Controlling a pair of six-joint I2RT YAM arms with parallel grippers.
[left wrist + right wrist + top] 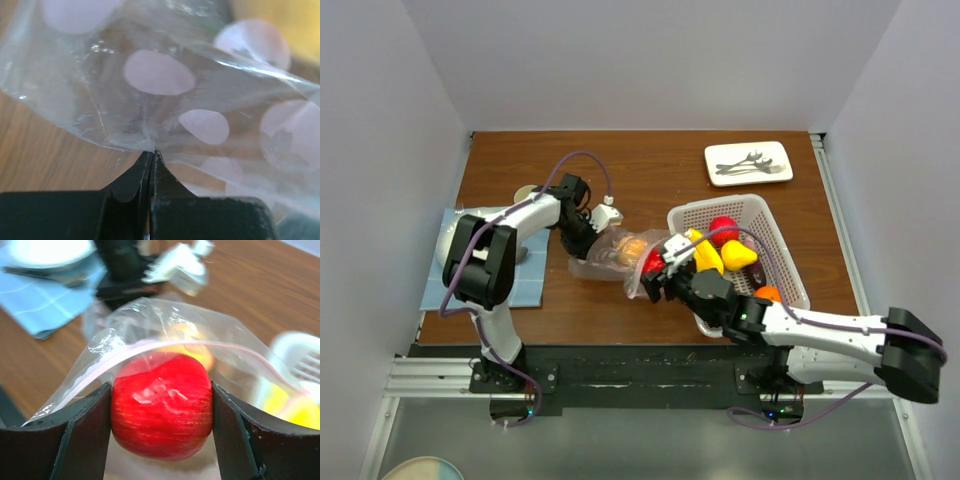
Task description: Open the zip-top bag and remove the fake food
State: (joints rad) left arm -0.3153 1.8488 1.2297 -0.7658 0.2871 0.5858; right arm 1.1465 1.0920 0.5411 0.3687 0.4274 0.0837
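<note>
A: What is the right pincer [161,390] doing?
B: It grips the red apple [160,415] at the mouth of the bag [165,320].
A: And the left pincer [151,152]?
B: Pinched closed on the bag's left edge. The bag lies mid-way across the table [650,160], with the white basket [788,262] just to its right.

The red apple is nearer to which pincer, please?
Right. The right pincer clamps the red apple on both sides; the left pincer pinches the zip-top bag, away from it.
</note>
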